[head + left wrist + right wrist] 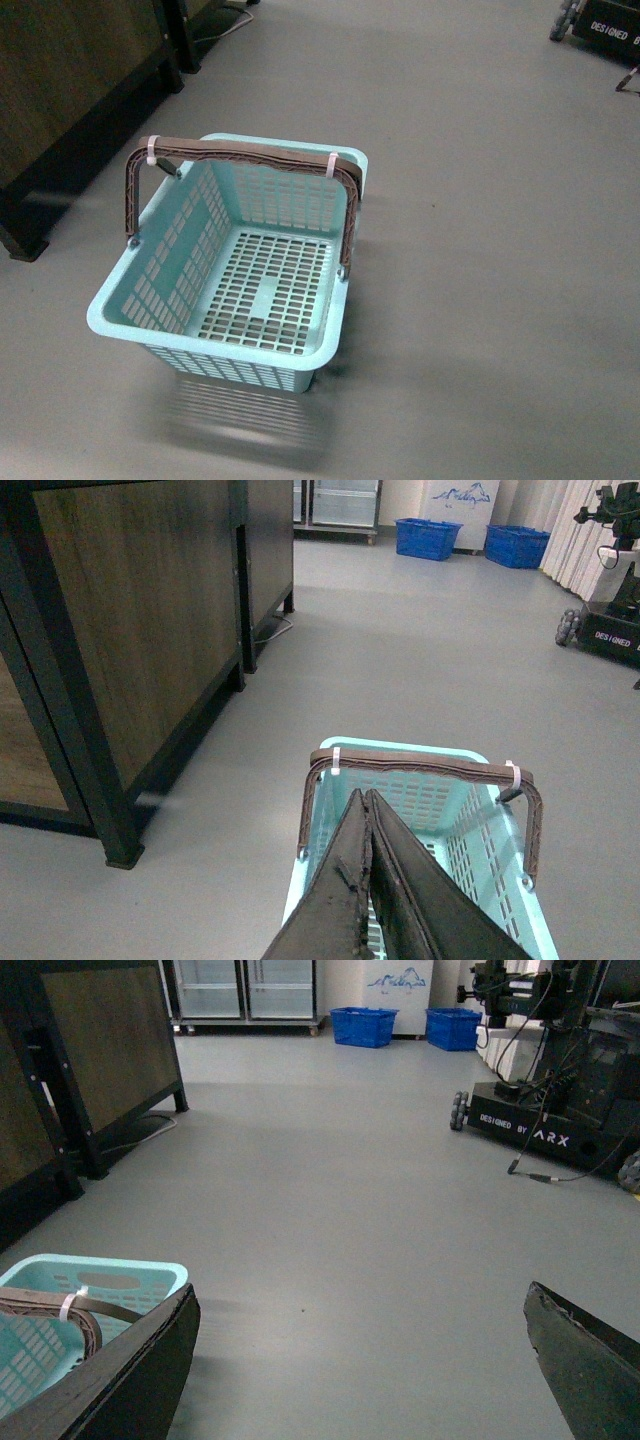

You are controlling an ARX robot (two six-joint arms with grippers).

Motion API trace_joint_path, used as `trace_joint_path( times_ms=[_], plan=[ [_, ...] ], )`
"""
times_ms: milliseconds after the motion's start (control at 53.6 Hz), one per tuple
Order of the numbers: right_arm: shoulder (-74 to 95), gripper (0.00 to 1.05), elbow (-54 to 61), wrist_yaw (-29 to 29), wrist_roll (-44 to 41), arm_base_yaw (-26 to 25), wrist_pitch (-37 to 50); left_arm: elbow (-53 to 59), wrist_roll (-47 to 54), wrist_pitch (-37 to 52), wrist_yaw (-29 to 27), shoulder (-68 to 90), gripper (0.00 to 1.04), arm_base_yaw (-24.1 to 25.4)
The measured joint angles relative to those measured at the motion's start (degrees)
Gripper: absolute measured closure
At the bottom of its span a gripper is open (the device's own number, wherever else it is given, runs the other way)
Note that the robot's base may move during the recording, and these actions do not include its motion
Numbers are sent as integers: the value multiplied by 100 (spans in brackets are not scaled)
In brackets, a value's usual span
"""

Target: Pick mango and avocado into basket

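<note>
You have the light aqua slotted plastic basket (112,318) standing on the grey floor (500,260) before you, its brown-grey handles (240,153) raised together (white zip ties (331,164) bind them). Your left gripper (366,805) hangs above it with jaws pressed together; your right gripper (360,1305) is spread wide just beside it.

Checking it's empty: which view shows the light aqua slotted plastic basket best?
Front view: the whole aqua slotted basket from above, bottom bare. Left wrist view: its far part, beyond the shut left gripper. Right wrist view: one corner.
</note>
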State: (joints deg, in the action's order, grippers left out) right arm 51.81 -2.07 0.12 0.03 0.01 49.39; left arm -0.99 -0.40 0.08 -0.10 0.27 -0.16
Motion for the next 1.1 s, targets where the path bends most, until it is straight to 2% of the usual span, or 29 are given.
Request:
trace_joint_path(
  times_ms=[37, 75, 149, 560, 635, 990, 1027, 1083, 1102],
  plan=[
    [0, 8, 0, 0, 0, 0, 0, 0, -4, 0, 0, 0, 99, 2],
    [0, 8, 0, 0, 0, 0, 0, 0, -2, 0, 0, 0, 88, 2],
    [0, 8, 0, -2, 0, 0, 0, 0, -2, 0, 0, 0, 74, 0],
    [0, 8, 0, 0, 0, 0, 0, 0, 4, 0, 0, 0, 6, 2],
    [0, 8, 0, -2, 0, 0, 0, 0, 2, 0, 0, 0, 8, 0],
    [0, 8, 0, 0, 0, 0, 0, 0, 2, 0, 0, 0, 7, 0],
    [0, 8, 0, 0, 0, 0, 0, -26, -140, -116, -225, 50, 7, -74],
    [0, 8, 0, 0, 0, 0, 0, -208, -636, -710, -962, 372, 7, -219],
    [0, 8, 0, 0, 0, 0, 0, -219, -748, -745, -1001, 415, 7, -225]
  ],
)
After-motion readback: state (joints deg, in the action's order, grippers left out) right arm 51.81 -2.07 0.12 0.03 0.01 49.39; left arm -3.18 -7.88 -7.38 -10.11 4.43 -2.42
